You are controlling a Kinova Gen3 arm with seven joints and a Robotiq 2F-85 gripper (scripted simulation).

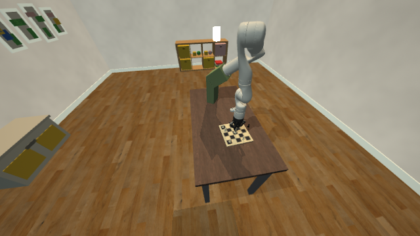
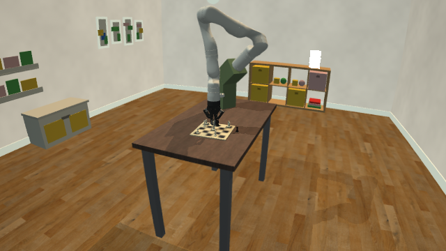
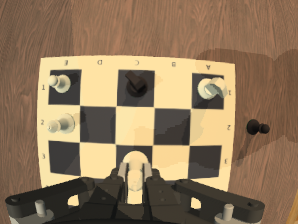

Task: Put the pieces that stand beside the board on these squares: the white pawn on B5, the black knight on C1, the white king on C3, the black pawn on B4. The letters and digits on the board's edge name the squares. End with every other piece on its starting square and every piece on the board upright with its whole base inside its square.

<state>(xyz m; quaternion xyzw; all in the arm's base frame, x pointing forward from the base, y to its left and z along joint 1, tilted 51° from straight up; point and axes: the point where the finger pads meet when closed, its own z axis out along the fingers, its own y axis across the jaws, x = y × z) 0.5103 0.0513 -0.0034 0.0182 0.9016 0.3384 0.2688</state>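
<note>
- Cream-and-black chessboard [image 3: 47,163] lies flat on the dark wooden table [image 2: 181,146], nearer the end away from the arm, with bare table top on all four sides.
- Gripper [image 3: 136,177]: fingers closed narrowly on a white piece [image 3: 136,163], upright over the board's middle row in the wrist view; which piece it is cannot be told.
- Black piece [image 3: 136,84] stands on a dark square in the far row, middle file.
- White pieces at the far-left corner [image 3: 60,83], far-right corner [image 3: 212,88] and the left file's second row [image 3: 64,123].
- Black pawn [image 3: 257,127] lies on the table just beyond the board's right edge, apart from it.
- Other middle squares in view stand unoccupied.
</note>
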